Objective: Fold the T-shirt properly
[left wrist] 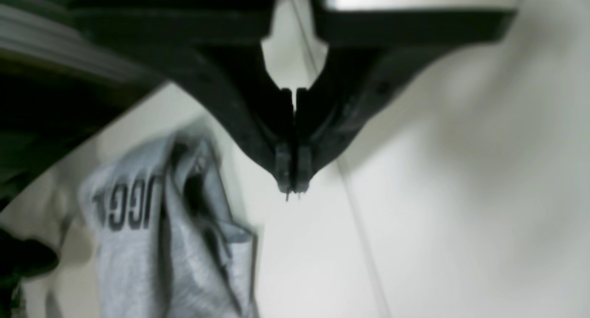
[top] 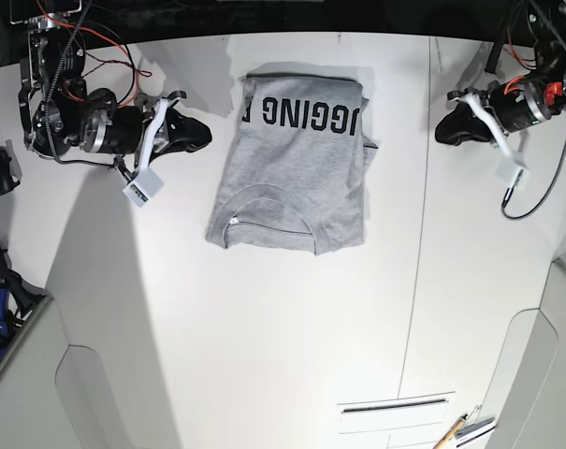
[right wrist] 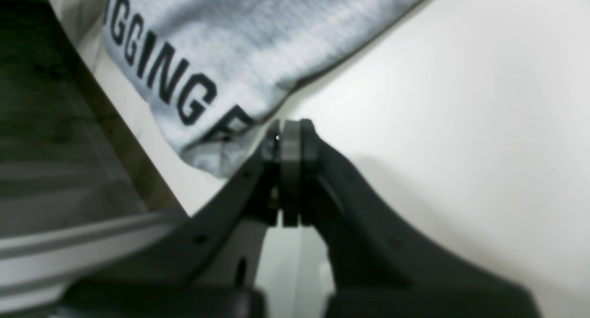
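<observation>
T-shirt [top: 292,168] lies partly folded on the far middle of the white table [top: 264,355], with both arms drawn off to its sides.

Its grey cloth forms a rough upright rectangle, the ribbed neck at the near edge and the black block lettering across the far end, where a strip is turned over. The right edge bunches into loose folds. The left gripper [left wrist: 292,186], on the scene's right and well apart from the shirt, has its jaws pressed together on nothing, and its wrist view shows the crumpled shirt edge off to one side. The right gripper [right wrist: 289,133], on the scene's left, is likewise clenched with nothing between the jaws, its tips near the lettered corner; touching or not I cannot tell.
</observation>
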`<state>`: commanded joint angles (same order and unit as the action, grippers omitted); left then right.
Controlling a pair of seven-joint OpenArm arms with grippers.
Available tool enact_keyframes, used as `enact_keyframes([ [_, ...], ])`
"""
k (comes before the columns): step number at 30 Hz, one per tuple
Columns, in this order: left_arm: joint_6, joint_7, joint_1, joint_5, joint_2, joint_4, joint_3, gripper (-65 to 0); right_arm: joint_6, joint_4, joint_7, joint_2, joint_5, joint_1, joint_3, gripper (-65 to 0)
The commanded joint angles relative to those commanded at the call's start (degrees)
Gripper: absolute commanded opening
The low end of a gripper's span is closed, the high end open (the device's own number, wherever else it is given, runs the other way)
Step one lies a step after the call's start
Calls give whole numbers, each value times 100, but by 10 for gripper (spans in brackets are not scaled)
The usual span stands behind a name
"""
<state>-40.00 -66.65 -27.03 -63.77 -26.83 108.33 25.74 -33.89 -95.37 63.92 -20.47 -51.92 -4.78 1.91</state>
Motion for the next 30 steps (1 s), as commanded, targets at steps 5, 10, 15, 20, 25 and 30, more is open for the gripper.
enact_keyframes([
  [5,0,-50,-1137,-26,0,179,815,-650,-2,-90,90,-306,-289,-378,0,-650],
  [10,0,-138,-2236,-31,2,179,1307,-650,-66,-634,232,-546,-417,-1067,-4,-650],
  [15,0,-133,-3346,-24,33,175,1318,-650,-63,-1001,229,-831,-424,-1945,-7,-650],
  [20,0,-122,-4113,341,31,-13,1318,-650,-66,-1001,229,-1021,-424,-2747,-17,-650],
  [25,0,538,-4439,396,28,-957,1091,-650,-66,-990,203,-1228,-286,-3432,-256,-650],
  [30,0,1499,-4422,1628,13,-1943,44,-650,-59,-813,-90,-1482,179,-3685,-1099,-650],
])
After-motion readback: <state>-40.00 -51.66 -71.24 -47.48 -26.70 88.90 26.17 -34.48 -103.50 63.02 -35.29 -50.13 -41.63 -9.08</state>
